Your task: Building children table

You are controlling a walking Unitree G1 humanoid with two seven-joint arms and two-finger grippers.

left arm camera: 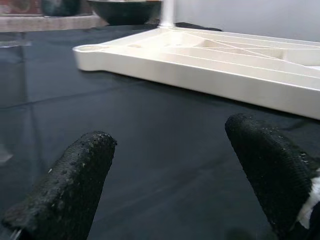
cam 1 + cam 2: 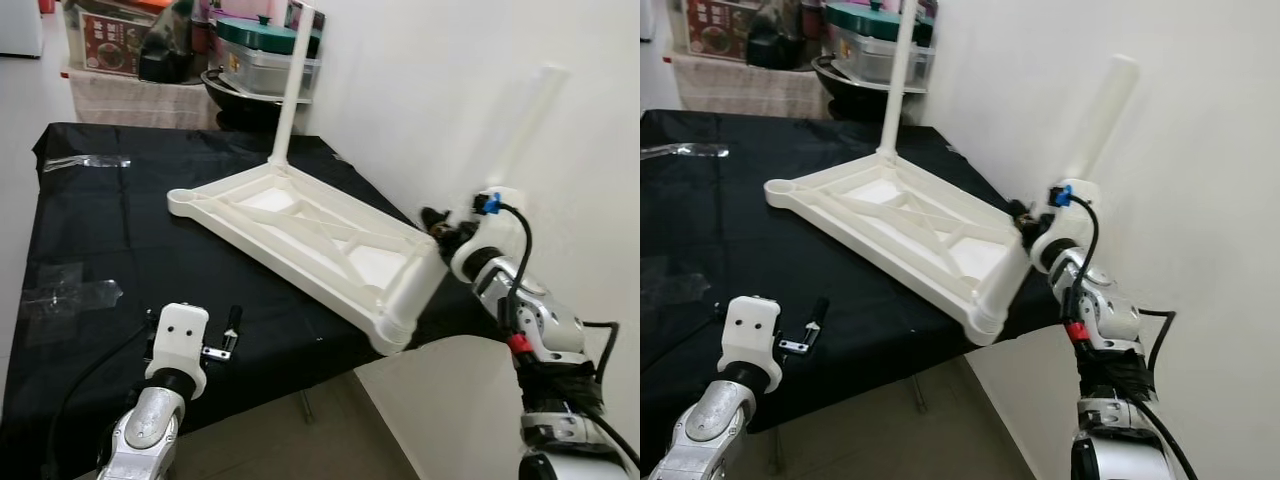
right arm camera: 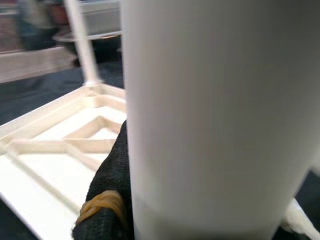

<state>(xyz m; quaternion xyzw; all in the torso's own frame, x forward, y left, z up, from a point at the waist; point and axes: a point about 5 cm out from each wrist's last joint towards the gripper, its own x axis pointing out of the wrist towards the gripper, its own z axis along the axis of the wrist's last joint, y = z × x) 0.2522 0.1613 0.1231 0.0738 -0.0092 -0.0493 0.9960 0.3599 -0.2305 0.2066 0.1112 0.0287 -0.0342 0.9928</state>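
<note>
The right gripper (image 2: pixel 1025 222), at right of centre, is clamped on a white leg (image 2: pixel 1065 180) seated aslant in the near corner socket of the upturned tabletop (image 2: pixel 890 215). That corner overhangs the edge of the black table (image 2: pixel 700 210). Risk: side force on the tilted leg could jam it or push the top off the edge. The left gripper (image 2: pixel 232 330), lower left, hovers open and empty. A second leg (image 2: pixel 290 90) stands upright at the far corner.
</note>
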